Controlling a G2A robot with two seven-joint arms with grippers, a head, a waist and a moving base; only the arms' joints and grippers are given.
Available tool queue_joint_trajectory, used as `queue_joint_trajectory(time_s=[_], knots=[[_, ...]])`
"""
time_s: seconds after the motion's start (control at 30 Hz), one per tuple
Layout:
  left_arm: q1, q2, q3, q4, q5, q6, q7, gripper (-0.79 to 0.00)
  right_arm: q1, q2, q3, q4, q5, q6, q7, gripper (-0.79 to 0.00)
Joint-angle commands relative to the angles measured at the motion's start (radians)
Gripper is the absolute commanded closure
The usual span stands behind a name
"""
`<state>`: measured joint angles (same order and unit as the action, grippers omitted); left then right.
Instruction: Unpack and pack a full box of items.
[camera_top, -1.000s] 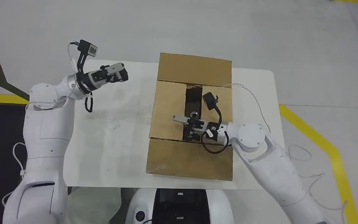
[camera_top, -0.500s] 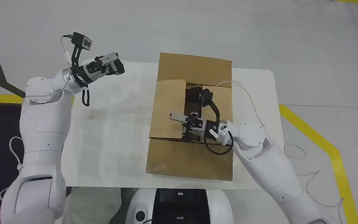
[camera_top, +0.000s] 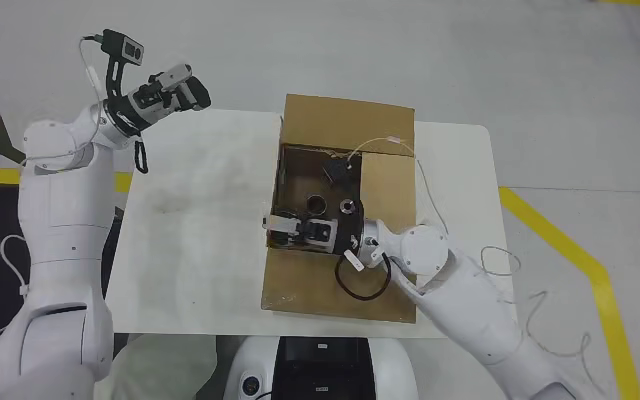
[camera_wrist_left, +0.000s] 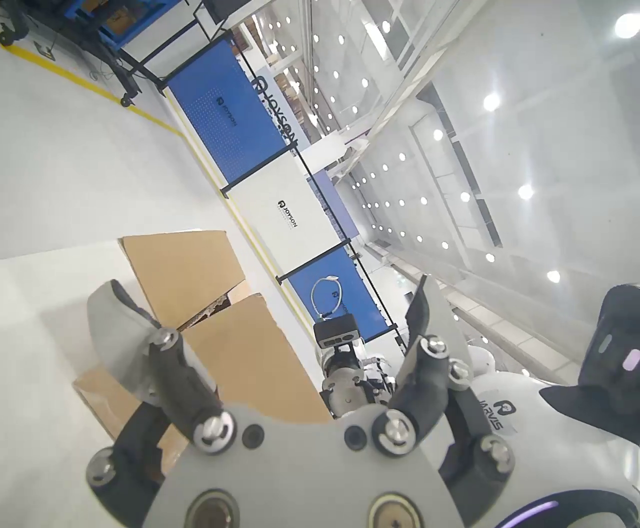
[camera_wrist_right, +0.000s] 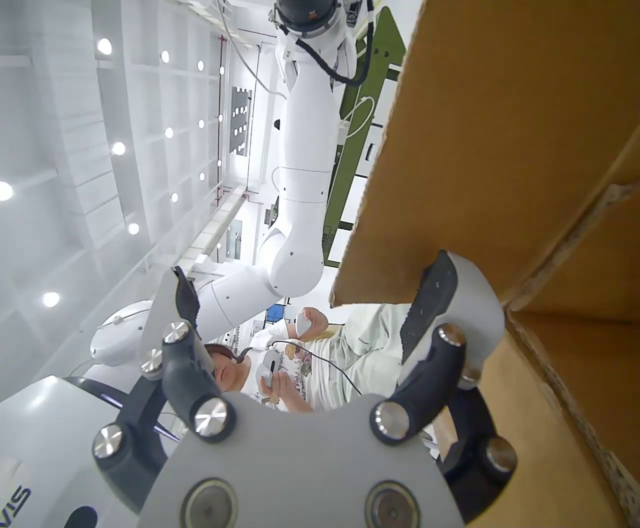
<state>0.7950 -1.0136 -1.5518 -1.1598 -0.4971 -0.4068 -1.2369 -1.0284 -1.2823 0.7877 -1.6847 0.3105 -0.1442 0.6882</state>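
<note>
One box flap beside right fingers

White counter, brown cardboard box set on it near the middle, flaps spread open, far flap overhanging the far edge

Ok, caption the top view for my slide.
Open right tool at the rim of the opened brown cardboard box.

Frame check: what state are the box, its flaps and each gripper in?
box: top open, dark items inside.
raised flap: standing upright.
opposite flap: lying flat over the box.
left gripper: open, empty.
right gripper: open, empty, beside the raised flap.
</note>
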Motion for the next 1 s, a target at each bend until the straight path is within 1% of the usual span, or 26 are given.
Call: queue_joint_trajectory(time_s=[0.0, 0.13, 0.33, 0.53, 0.73, 0.87, 0.97], knots=[[-0.001, 0.0, 0.005, -0.004, -0.023, 0.012, -0.01, -0.785, 0.022, -0.011, -0.027, 0.021, 0.0, -0.012, -0.011, -0.785], [0.002, 0.0, 0.016, -0.023, -0.083, 0.047, -0.037, -0.785, 0.064, -0.036, -0.079, 0.064, -0.012, -0.026, -0.03, -0.785], [0.016, 0.002, 0.039, -0.042, -0.12, 0.086, -0.101, -0.785, 0.116, -0.069, -0.14, 0.121, -0.025, -0.026, -0.044, -0.785], [0.035, 0.003, 0.084, -0.038, -0.098, 0.098, -0.152, -0.785, 0.142, -0.095, -0.174, 0.161, -0.031, -0.032, -0.05, -0.785], [0.046, 0.002, 0.12, -0.014, -0.081, 0.087, -0.169, -0.785, 0.144, -0.107, -0.176, 0.189, -0.029, -0.028, -0.044, -0.785], [0.047, 0.007, 0.121, 0.009, -0.054, 0.08, -0.173, -0.785, 0.138, -0.11, -0.167, 0.195, -0.031, -0.029, -0.035, -0.785], [0.052, 0.011, 0.123, 0.028, -0.032, 0.078, -0.185, -0.785, 0.123, -0.104, -0.141, 0.177, -0.041, -0.03, -0.034, -0.785]])
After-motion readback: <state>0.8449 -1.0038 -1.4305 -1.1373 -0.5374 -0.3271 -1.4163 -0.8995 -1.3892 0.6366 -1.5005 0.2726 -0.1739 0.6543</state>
